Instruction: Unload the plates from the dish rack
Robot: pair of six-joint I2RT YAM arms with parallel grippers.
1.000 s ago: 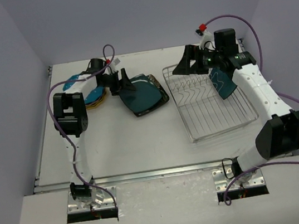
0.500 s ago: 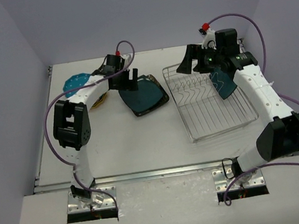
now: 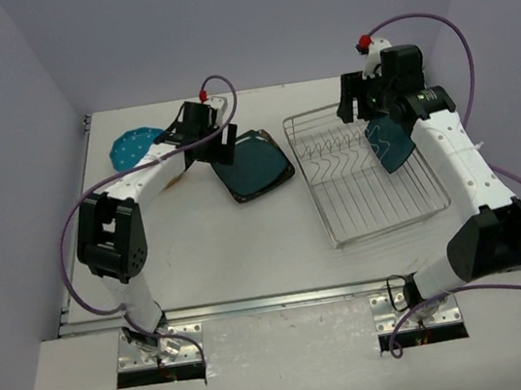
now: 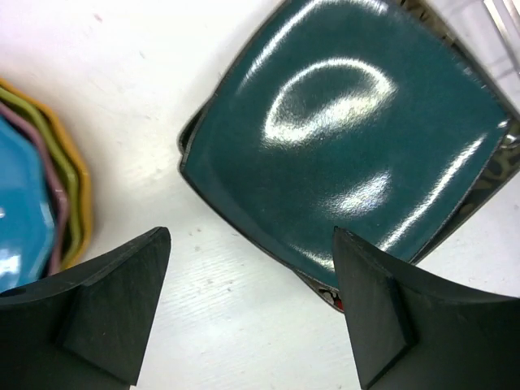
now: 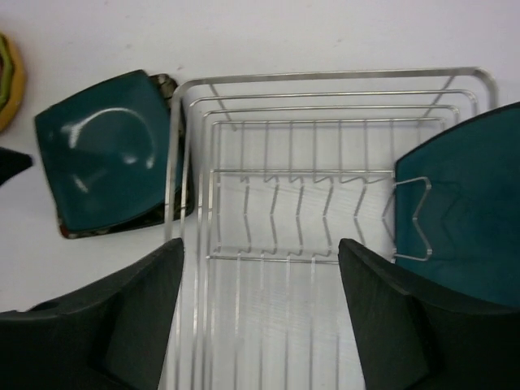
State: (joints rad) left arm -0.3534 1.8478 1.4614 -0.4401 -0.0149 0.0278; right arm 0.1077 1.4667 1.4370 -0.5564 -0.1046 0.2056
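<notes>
Left gripper (image 4: 250,242) wide open, empty, over teal plate (image 4: 341,138) lying on floral plate (image 4: 500,158), worktop (image 3: 209,242) centre. Right gripper (image 5: 260,250) wide open, empty, above dish rack (image 5: 325,146); second teal plate (image 5: 467,203) stands at rack's right. Scalloped plates (image 3: 134,147) stacked upper left.

A robotics lab cell: plain lavender walls (image 3: 244,21) box in a white table (image 3: 229,249).

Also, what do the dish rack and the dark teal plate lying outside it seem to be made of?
The dark teal plate looks like glazed ceramic: glossy surface with bright reflections, though hard plastic is possible. The dish rack appears to be plated or polished metal wire: thin shiny silver rods.
</notes>
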